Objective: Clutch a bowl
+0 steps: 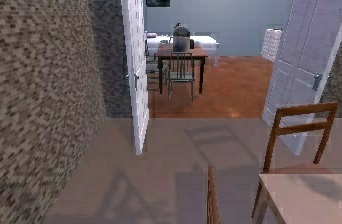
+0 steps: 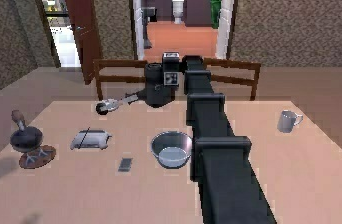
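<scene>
Although the arm is stretched out across the pale wooden surface (image 2: 279, 170), the pincer (image 2: 107, 106) hangs beyond the round grey metal bowl (image 2: 170, 150) and off toward the arm side view's left of it. Only bare tabletop lies behind its far end, so it holds nothing; whether it is spread or pressed together cannot be told. The bowl sits upright on the surface, just beside the dark square arm bar (image 2: 219, 150). Left of the bowl lie a small dark flat rectangle (image 2: 126, 164) and a silvery boxy object (image 2: 91, 139); a grey mug (image 2: 288, 121) stands well to its right. By my judgement neither the approach nor the grasp is done: the pincer must draw back to the bowl's rim, take hold and lift.
</scene>
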Controlling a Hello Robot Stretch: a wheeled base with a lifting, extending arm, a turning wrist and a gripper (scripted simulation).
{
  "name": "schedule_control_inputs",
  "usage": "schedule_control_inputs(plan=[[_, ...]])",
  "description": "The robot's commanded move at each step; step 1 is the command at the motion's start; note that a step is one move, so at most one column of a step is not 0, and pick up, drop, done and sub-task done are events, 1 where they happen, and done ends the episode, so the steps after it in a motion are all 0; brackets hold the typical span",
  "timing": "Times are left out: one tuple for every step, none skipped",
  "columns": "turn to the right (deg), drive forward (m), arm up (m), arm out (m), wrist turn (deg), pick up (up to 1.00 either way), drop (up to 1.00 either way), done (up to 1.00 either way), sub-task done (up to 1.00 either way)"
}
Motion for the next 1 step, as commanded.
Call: schedule_control_inputs(plan=[[0.0, 0.0, 0.0, 0.0, 42.0, 0.0, 0.0, 0.0, 0.0]])
